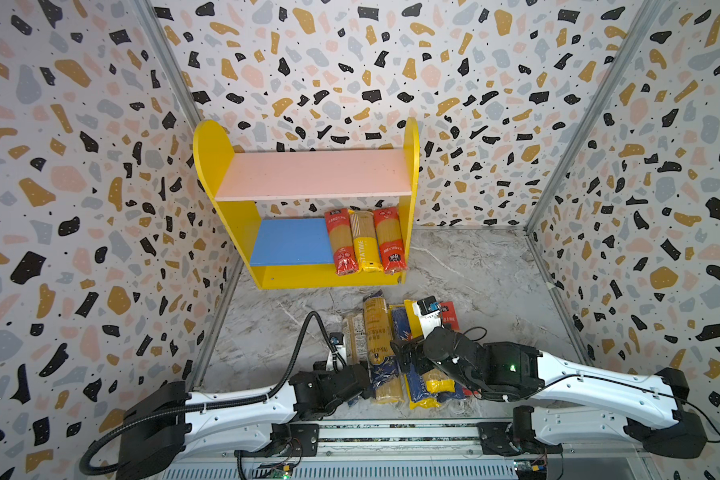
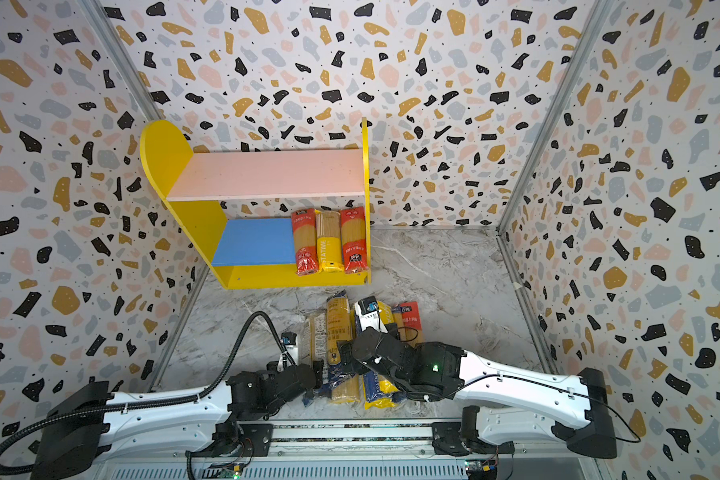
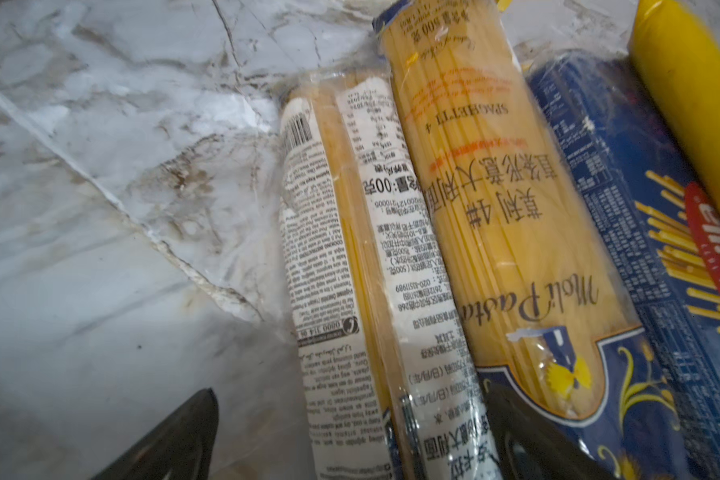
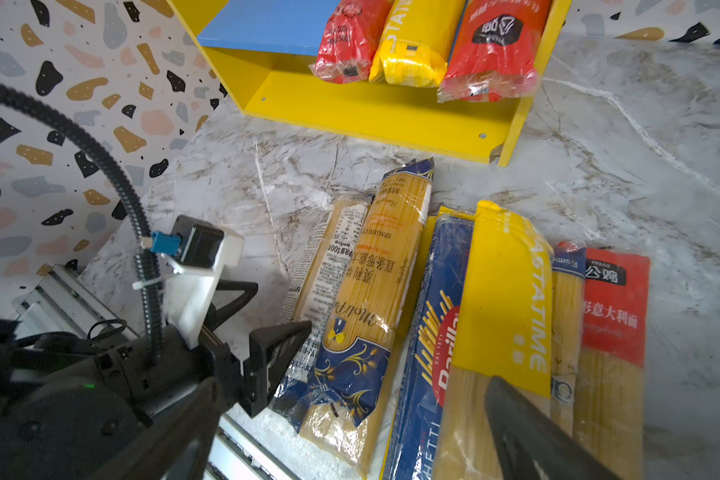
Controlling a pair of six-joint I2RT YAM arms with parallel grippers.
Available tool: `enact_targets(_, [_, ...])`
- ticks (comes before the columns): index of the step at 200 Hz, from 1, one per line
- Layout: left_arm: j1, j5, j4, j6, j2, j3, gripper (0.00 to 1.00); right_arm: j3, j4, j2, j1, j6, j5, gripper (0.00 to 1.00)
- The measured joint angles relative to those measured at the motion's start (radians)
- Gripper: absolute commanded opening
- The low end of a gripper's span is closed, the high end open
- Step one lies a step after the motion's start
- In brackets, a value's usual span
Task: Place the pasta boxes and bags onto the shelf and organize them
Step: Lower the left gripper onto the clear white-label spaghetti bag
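Blue board (image 1: 289, 243), left half bare.

Between the left gripper's (image 3: 352, 390) jaws lies a pack (image 3: 350, 270) in glossy, crinkled clear plastic with a white printed label (image 3: 308, 249), on a smooth marble-look table (image 3: 100, 166); fingers (image 3: 175, 436) matt black plastic, shelf (image 1: 213, 158) smooth painted board.

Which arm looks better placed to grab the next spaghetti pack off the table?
Probably left: the left fingers stand open on either side of the white-labelled spaghetti pack at the pile's edge. The right fingers hover over the yellow Pastatime pack, stacked mid-pile.
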Motion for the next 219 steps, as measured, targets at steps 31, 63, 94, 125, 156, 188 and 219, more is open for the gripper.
enact_targets(31, [-0.041, 0.023, -0.01, -0.039, 0.099, 0.011, 0.99, 0.0, 0.0, -0.006, -0.075, -0.037, -0.019, 0.99])
enact_targets(63, [-0.068, 0.021, -0.018, -0.069, 0.195, 0.055, 1.0, 0.0, 0.023, -0.006, -0.163, -0.086, -0.073, 0.99])
enact_targets(94, [-0.077, 0.005, -0.018, -0.114, 0.218, 0.055, 1.0, -0.012, 0.07, -0.005, -0.232, -0.126, -0.134, 0.99])
enact_targets(125, [-0.076, -0.009, -0.02, -0.172, 0.212, 0.038, 1.0, -0.021, 0.106, 0.021, -0.267, -0.154, -0.187, 0.99])
enact_targets(156, [-0.076, -0.022, -0.061, -0.224, 0.189, 0.02, 1.0, -0.037, 0.142, 0.051, -0.293, -0.176, -0.237, 0.99])
enact_targets(188, [-0.074, -0.026, -0.118, -0.266, 0.146, 0.005, 0.99, -0.051, 0.162, 0.058, -0.31, -0.194, -0.274, 0.99])
enact_targets(219, [-0.07, -0.022, -0.165, -0.273, 0.111, 0.004, 1.0, -0.069, 0.186, 0.055, -0.336, -0.207, -0.301, 0.99])
